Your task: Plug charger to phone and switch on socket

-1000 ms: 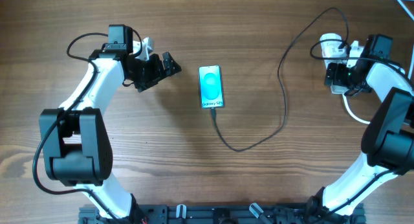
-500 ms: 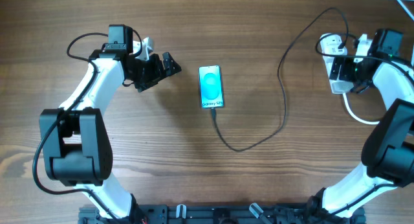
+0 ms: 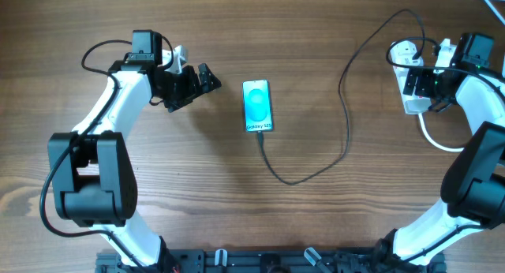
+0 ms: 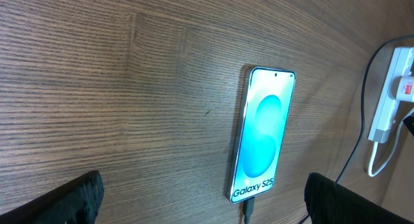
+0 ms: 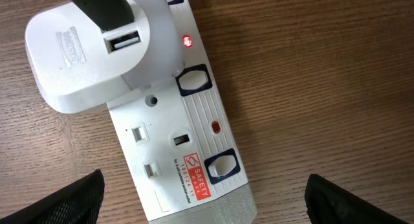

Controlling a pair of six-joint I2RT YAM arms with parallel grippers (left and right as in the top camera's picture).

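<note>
- The phone (image 3: pixel 258 106) lies flat on the wooden table (image 3: pixel 316 226), near the middle and a little toward the left arm. Its teal screen is lit, and the "Galaxy S25" text is at its near edge.
- The charger (image 3: pixel 346 107) is a thin black cable. Its small tip sits in the port at the bottom edge of the phone. From there it loops toward the near side of the table, then runs up and around to the far right.
- The socket (image 3: pixel 410 95) lies at the far right of the table. Its thick white cord (image 3: pixel 430 139) curves away from its near end.
- In the right wrist view the socket has two outlets. The upper one holds the white plug head (image 5: pixel 97 49). The lower outlet (image 5: pixel 158 146) has nothing in it.
- One USB slot (image 5: pixel 124 39) on the plug head is empty. A black piece comes out of the plug head at the top edge of that view.
- A small red light (image 5: pixel 187 41) glows beside the plug head. A second red mark (image 5: pixel 215 127), beside the lower outlet, looks dimmer.
- The right gripper (image 3: pixel 426 90) is above the socket. Its two fingertips (image 5: pixel 71 201) are wide apart and touch nothing.
- The left gripper (image 3: pixel 193 85) is to the left of the phone, well apart from it. Its fingers are also spread, with nothing between them.
</note>
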